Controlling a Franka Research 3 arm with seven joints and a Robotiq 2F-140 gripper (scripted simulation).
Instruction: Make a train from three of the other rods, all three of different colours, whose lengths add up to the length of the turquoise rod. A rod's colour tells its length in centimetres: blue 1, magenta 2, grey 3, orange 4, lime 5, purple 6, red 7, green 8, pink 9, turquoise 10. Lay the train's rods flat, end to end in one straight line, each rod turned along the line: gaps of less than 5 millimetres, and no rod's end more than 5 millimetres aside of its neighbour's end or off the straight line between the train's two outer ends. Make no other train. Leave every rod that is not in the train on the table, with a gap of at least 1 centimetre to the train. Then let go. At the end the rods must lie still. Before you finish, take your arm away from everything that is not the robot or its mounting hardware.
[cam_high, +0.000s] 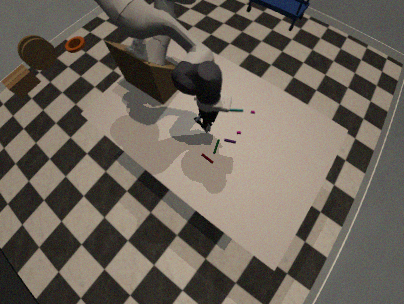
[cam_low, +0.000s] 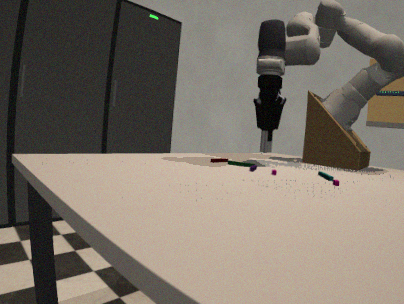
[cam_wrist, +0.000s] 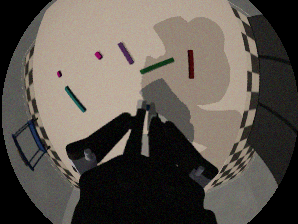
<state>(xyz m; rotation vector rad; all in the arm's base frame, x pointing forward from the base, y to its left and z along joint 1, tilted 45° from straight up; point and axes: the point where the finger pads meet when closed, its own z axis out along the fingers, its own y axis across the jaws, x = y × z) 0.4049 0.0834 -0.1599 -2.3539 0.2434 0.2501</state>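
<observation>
My gripper (cam_high: 207, 125) (cam_low: 268, 131) (cam_wrist: 147, 107) is shut on a small blue rod (cam_low: 265, 143) (cam_wrist: 144, 139), held between the fingertips above the table. Past the fingers on the table lie a green rod (cam_high: 216, 146) (cam_low: 241, 164) (cam_wrist: 157, 66), a red rod (cam_high: 207, 158) (cam_low: 219, 160) (cam_wrist: 190, 63) and a purple rod (cam_high: 230, 141) (cam_low: 253, 168) (cam_wrist: 125, 52), each apart from the others. The turquoise rod (cam_high: 235, 110) (cam_low: 325, 175) (cam_wrist: 75, 99) lies further off. One short magenta rod (cam_high: 238, 132) (cam_low: 274, 172) (cam_wrist: 99, 55) lies near the purple rod, another (cam_high: 252, 112) (cam_low: 336, 182) (cam_wrist: 59, 74) near the turquoise rod.
The arm's wooden wedge base (cam_high: 145, 75) (cam_low: 330, 135) stands at the back of the table. A dark cabinet (cam_low: 90, 80) stands behind the table's far side. An orange ring (cam_high: 75, 44) and a blue bench (cam_high: 285, 5) are on the floor.
</observation>
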